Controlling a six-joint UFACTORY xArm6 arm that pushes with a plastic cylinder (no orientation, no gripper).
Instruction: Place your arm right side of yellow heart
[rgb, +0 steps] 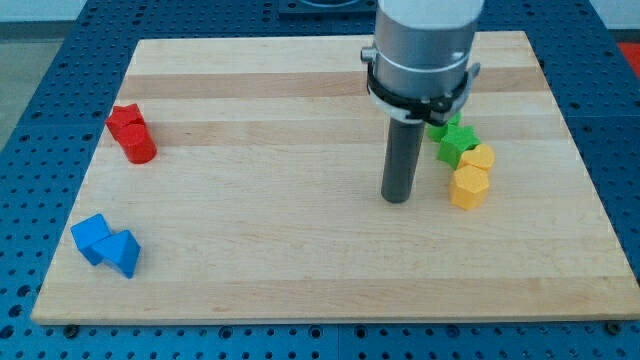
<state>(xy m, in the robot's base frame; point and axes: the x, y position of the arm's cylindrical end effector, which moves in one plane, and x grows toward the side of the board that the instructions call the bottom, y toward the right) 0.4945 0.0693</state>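
My tip (398, 199), a bare rod with no end effector to open or close, stands left of the yellow heart (479, 157) near the table's (300, 260) right edge, so the move to its right side is not yet done.

A pale wooden tabletop (300, 260) made of lengthwise planks fills most of the view. It rests on a blue perforated surface (40, 60) dotted with rows of small holes, visible along every edge. Lighting is bright and even.

Single view, raised, angled down, whole wooden board (300, 270) near
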